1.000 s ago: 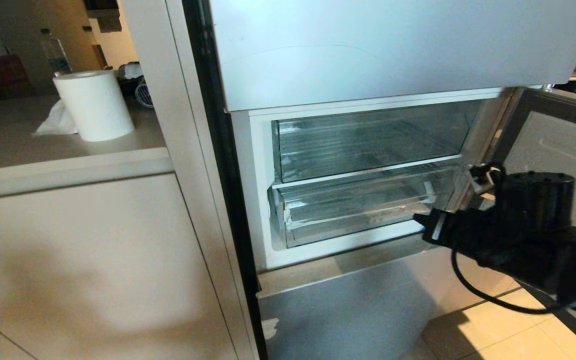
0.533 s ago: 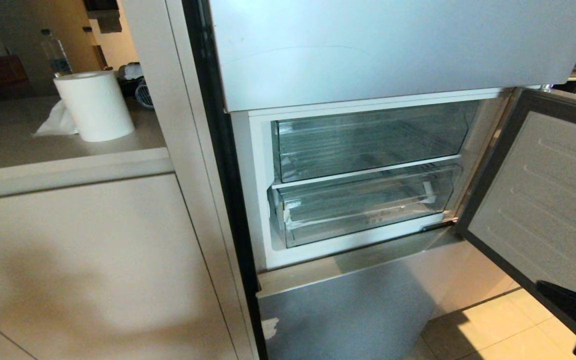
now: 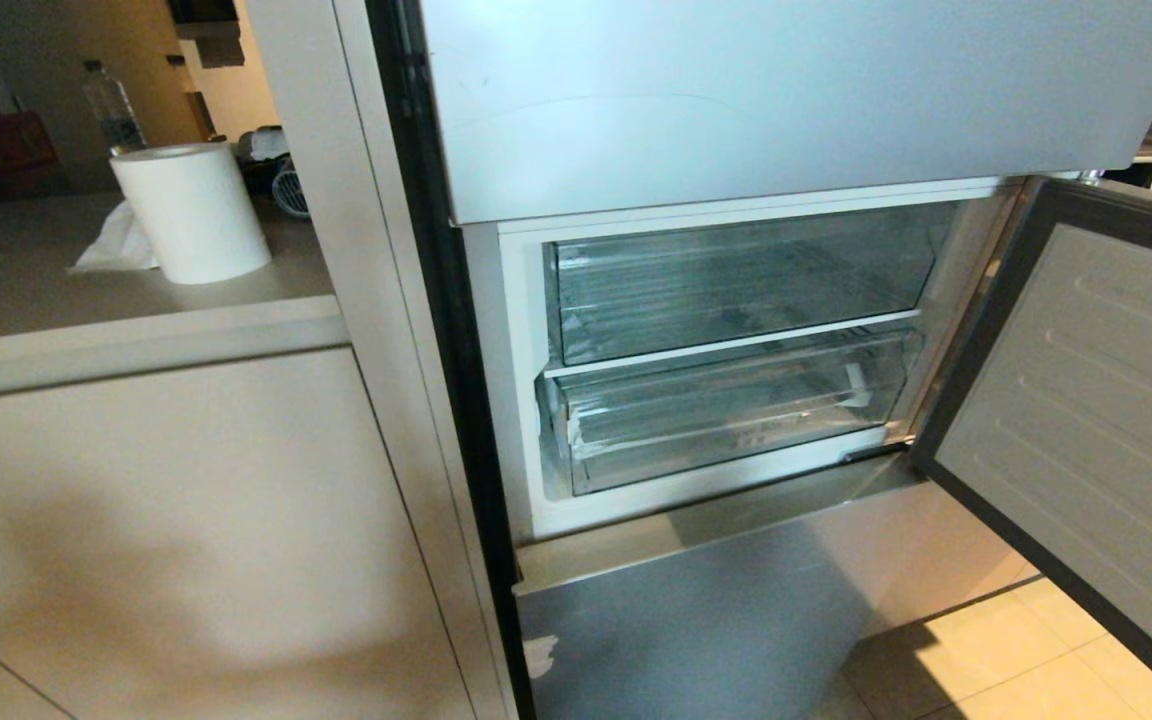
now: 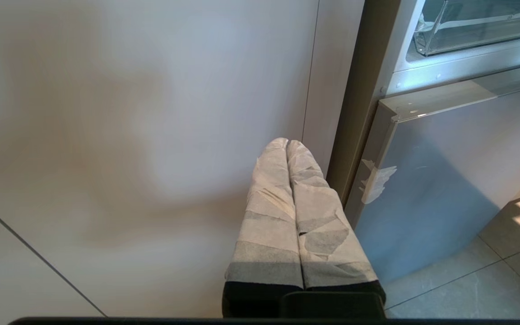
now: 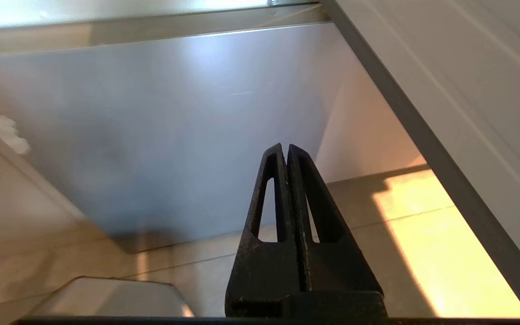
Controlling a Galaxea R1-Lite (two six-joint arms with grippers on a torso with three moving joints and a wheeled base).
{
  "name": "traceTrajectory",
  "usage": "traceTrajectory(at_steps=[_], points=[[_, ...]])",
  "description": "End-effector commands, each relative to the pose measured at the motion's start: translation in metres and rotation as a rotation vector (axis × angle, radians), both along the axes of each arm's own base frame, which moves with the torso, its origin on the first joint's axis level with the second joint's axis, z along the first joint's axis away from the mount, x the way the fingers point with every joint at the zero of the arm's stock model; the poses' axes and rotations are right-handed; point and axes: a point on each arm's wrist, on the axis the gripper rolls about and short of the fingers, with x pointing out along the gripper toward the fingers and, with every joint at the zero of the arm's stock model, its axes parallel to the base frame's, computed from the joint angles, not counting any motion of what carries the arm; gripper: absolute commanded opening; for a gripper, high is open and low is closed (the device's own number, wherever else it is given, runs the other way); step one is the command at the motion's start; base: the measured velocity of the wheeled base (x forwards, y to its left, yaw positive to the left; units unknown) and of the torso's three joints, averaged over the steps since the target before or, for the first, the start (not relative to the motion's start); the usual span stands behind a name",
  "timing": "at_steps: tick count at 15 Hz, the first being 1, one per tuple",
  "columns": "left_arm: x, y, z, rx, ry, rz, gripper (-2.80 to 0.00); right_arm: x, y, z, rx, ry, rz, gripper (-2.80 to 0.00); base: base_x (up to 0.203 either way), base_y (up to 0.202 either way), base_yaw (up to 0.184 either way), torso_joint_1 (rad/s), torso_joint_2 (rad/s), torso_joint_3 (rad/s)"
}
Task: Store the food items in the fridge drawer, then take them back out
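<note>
The fridge fills the middle of the head view. Its silver upper door panel (image 3: 786,90) is closed and the lower silver panel (image 3: 696,620) is closed too. Between them the compartment stands open, with its door (image 3: 1096,430) swung out to the right. Inside, two clear drawers sit one above the other; the lower fridge drawer (image 3: 726,410) is pushed in and no food items are visible in it. To the left is a beige cabinet (image 3: 156,520), and on its desk (image 3: 6,280), far left, stands a paper towel roll (image 3: 191,210). The floor (image 3: 996,670) near right has light tiles. The left gripper (image 4: 287,144), wrapped in tape, hangs before the cabinet with jaws pressed together, holding nothing. The right gripper (image 5: 285,149) points at the lower panel, jaws together and empty.
</note>
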Motion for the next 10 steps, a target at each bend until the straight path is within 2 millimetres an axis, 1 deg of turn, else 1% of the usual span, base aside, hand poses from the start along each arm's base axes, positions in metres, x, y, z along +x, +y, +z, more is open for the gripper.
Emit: traceTrajectory(at_steps=[1,10], points=[[-0.0001,0.0000,0.0000,0.000,-0.001,0.000,-2.80,-0.0138,0.0001,-0.0072,-0.011,-0.147,-0.018,-2.80,0.000,0.000,0.000,0.000,0.00,0.000],[-0.0001,0.0000,-0.0002,0.001,0.001,0.000,-2.80,-0.0132,0.0002,-0.0084,0.009,-0.133,-0.023,-2.80,0.000,0.000,0.000,0.000,0.00,0.000]])
